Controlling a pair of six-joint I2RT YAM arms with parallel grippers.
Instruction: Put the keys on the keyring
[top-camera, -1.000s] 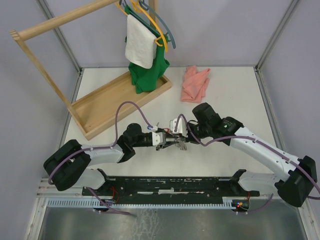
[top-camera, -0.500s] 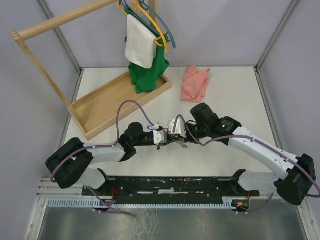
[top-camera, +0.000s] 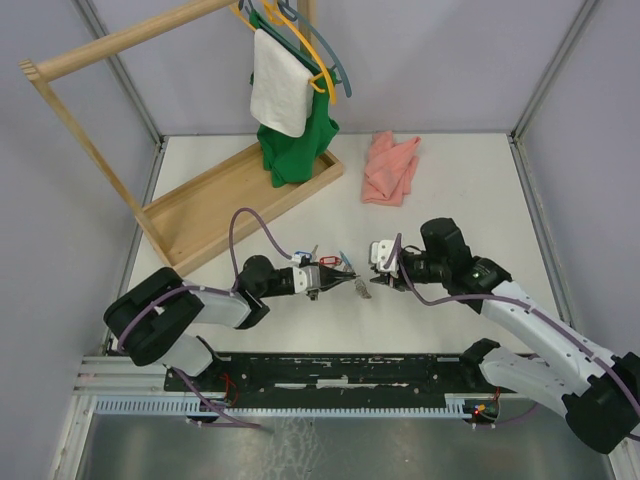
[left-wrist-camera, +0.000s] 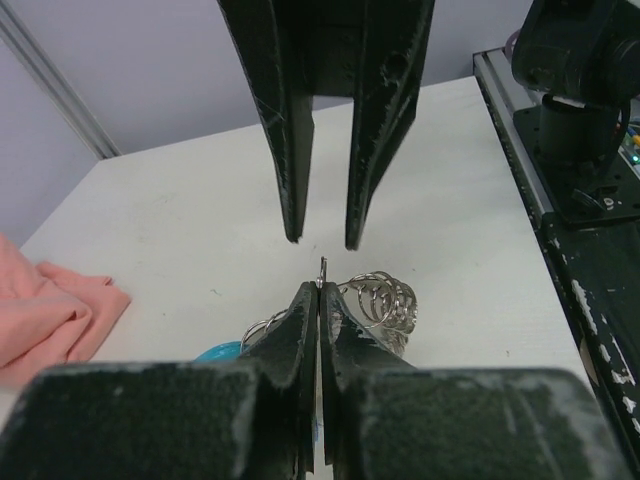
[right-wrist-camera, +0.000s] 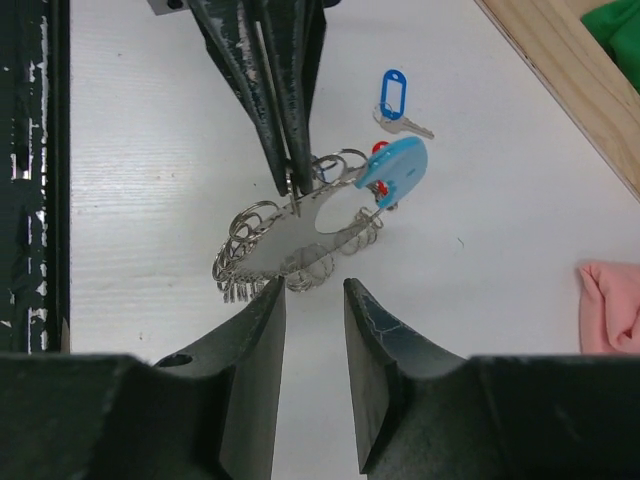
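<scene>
The left gripper (left-wrist-camera: 319, 300) pinches tight on the wire of the keyring (right-wrist-camera: 300, 232), near its blue section (right-wrist-camera: 398, 168). The right gripper (right-wrist-camera: 313, 290) faces it, part open, holding nothing. Beyond, a blue-tagged key (right-wrist-camera: 400, 122) lies on the white table (top-camera: 470, 190).

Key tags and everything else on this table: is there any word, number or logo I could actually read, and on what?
None can be read.
Blue key tag: only a blank pale window, no writing.
Red tag: mostly hidden behind the keyring, so I cannot tell.
Wooden rack and pink cloth: no lettering visible.
</scene>
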